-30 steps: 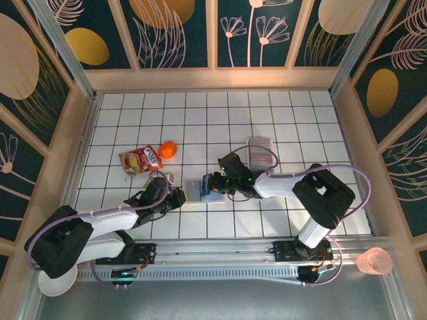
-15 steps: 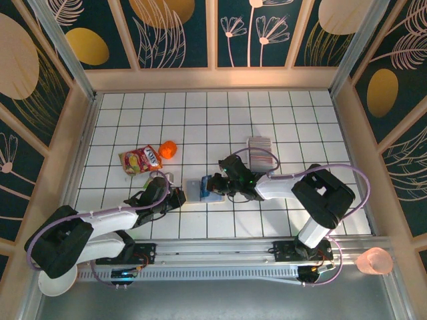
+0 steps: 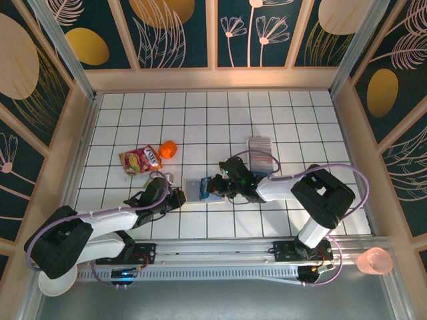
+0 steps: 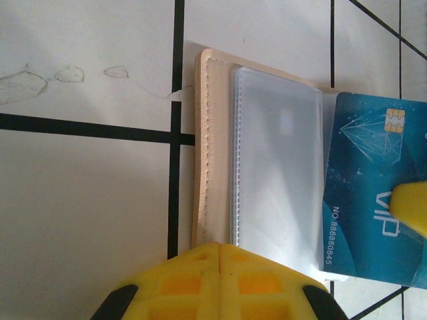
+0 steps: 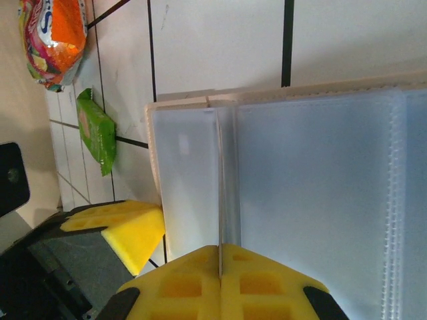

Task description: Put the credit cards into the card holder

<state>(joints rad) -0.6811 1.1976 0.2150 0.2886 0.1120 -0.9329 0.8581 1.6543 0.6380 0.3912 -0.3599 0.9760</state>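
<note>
The beige card holder (image 3: 193, 189) lies open on the tiled floor, its clear sleeves up (image 4: 277, 167). My left gripper (image 3: 179, 198) is shut, and its yellow tip (image 4: 220, 248) rests on the holder's near edge. My right gripper (image 3: 212, 185) is shut on a blue VIP credit card (image 4: 363, 193). That card is seen edge-on (image 5: 219, 187) in the right wrist view, reaching from the jaws (image 5: 219, 248) over the sleeves (image 5: 320, 193). More credit cards (image 3: 260, 150) lie in an overlapping row behind the right arm.
An orange snack packet (image 3: 140, 160), an orange round thing (image 3: 167, 149) and a small green packet (image 5: 97, 130) lie left of and behind the holder. Wooden walls ring the tiles. A white bowl (image 3: 53, 283) and a pink cup (image 3: 375, 261) sit off the floor in front.
The right gripper has edged slightly left with the blue card, nearer over the holder. The left gripper has stayed on the holder's edge.
</note>
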